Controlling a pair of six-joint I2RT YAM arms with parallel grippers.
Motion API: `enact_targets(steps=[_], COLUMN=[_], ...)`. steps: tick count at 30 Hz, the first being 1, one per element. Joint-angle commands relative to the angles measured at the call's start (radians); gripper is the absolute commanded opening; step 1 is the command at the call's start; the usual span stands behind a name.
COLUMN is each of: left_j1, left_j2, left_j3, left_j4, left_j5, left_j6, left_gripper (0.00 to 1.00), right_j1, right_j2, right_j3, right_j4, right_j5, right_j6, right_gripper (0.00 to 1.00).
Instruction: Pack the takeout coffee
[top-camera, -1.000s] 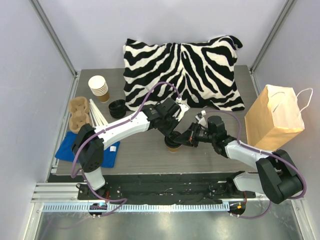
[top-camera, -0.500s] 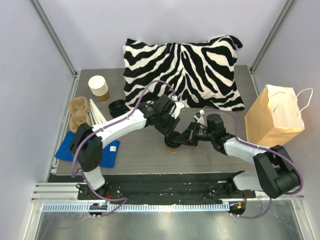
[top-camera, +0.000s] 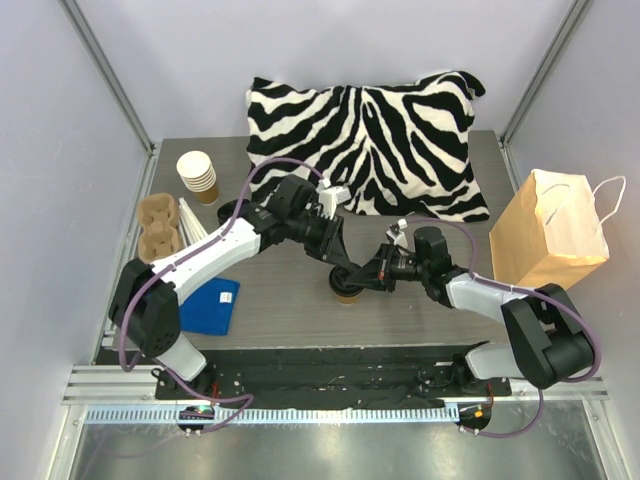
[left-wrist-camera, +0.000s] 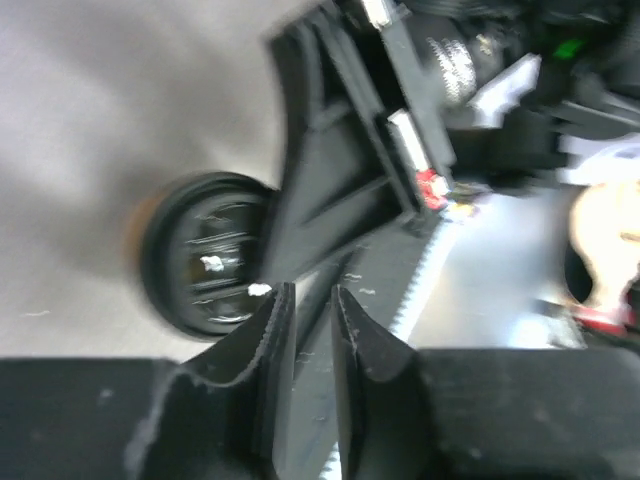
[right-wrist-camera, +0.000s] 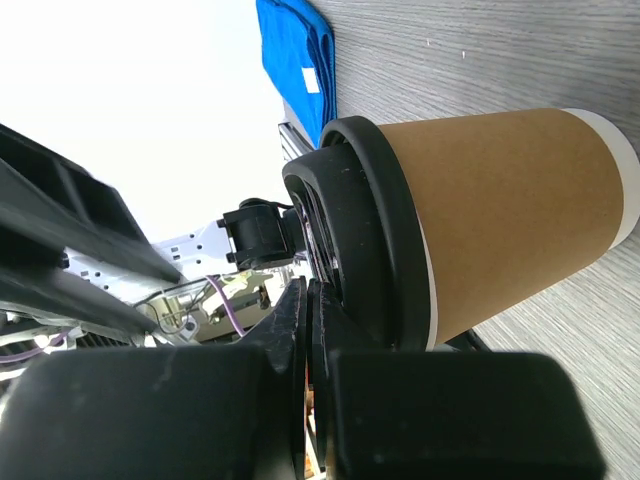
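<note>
Right wrist: tapered brown-paper takeout coffee (right-wrist-camera: 500, 220)

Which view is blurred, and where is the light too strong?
Left wrist view: motion blur smears the takeout coffee and everything behind it; right wrist view: the same cup is sharp, but the upper left is blown out to white; top external view: sharp and evenly lit, with mild glare on the metal sheet at the bottom.

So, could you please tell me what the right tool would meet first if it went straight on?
Most likely the black lid of the takeout coffee: the right tool, shut, has its tips right beside the lid's rim. Whether they already touch is unclear.
</note>
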Motion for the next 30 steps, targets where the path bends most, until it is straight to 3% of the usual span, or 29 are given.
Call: enact_targets(steps=[1,10,30], left_j1=[0.007,0.059,0.062], left_j2=[0.036,0.088,0.068], left_j3=[-0.095,-0.173,-0.156], left_j4=[0.214,0.369,0.375], left_j5=[0.238,0.299,0.298], left_j6=[-0.224,-0.352,-0.330], left_gripper=[0.19,0.07,0.07], right_j1=[-0.005,-0.004,0.001], right_j2=[0.056,0.014,-0.091], right_j3=[-0.058,0.008,0.128], right_j4=[-0.172,-0.144,-0.187], right_j5=[0.109,0.032,-0.076], right_j6=[-0.068,-0.072,-0.094], right_gripper=[0.01,0.01,0.01])
